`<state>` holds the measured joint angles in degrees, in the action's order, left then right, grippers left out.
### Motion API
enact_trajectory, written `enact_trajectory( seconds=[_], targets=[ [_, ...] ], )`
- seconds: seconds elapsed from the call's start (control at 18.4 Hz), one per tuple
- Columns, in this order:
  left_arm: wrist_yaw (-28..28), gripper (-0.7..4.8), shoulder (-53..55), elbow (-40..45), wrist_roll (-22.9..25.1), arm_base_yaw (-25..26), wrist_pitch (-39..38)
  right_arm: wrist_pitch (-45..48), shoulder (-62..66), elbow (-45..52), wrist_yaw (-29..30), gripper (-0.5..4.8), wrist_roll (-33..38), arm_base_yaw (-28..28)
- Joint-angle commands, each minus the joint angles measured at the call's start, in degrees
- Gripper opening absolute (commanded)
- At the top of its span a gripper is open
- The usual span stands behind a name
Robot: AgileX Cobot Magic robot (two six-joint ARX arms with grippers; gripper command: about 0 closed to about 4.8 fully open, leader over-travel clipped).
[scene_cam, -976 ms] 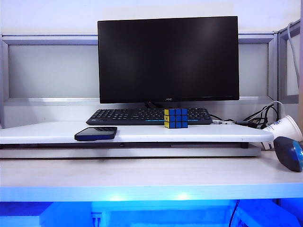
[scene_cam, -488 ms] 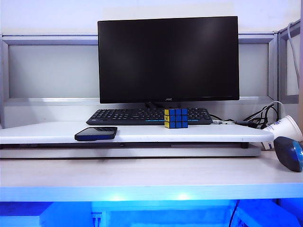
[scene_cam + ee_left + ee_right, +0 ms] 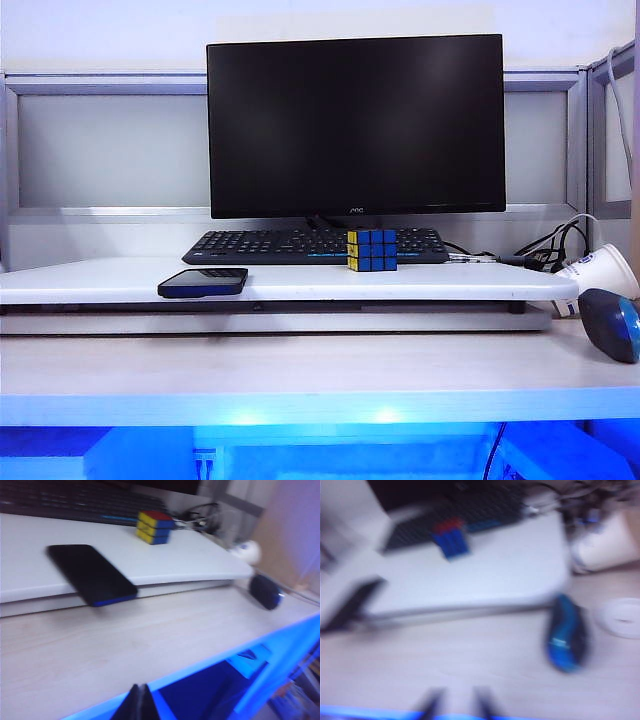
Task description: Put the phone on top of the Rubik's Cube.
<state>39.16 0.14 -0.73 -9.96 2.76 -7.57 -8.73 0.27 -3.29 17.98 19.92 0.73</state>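
- Right wrist view blurred; right gripper [image 3: 456, 702] cut off at the frame edge, fingertips parted, grasping nothing.
- Left gripper [image 3: 138, 705] over the desk's near edge, tips pressed together, empty.
- Phone [image 3: 203, 282] flat at the shelf's [image 3: 120, 282] front edge, well apart from the cube [image 3: 372, 250].
- Cube stands before the keyboard [image 3: 270, 244]; mouse [image 3: 610, 324] beside a cup [image 3: 600, 270].
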Motion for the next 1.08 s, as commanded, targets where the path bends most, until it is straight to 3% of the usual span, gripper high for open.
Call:
enact_trajectory(
  seconds=[0.05, 0.33, 0.65, 0.98, 1.08],
  targets=[
    [2.1, -0.03, 0.0, 0.0, 0.0, 0.1, -0.5, 4.0, 0.0, -0.3, 0.2, 1.96, 11.6, 3.1],
    [1.1, -0.04, 0.0, 0.0, 0.1, 0.1, -0.5, 5.0, 0.0, -0.5, 0.2, 3.04, 27.6, 11.2],
    [0.7, -0.04, 0.0, 0.0, 0.1, 0.1, -0.5, 10.4, 2.4, -0.5, 0.0, 3.57, 39.1, 18.3],
    [0.7, -0.04, 0.0, 0.0, 0.1, 0.1, -0.5, 19.6, 17.3, -7.3, 0.1, 4.08, 40.7, 19.7],
    [0.7, -0.04, 0.0, 0.0, 0.1, 0.1, -0.5, 24.3, 28.3, -12.6, 2.1, 4.14, 38.4, 19.7]
  ],
)
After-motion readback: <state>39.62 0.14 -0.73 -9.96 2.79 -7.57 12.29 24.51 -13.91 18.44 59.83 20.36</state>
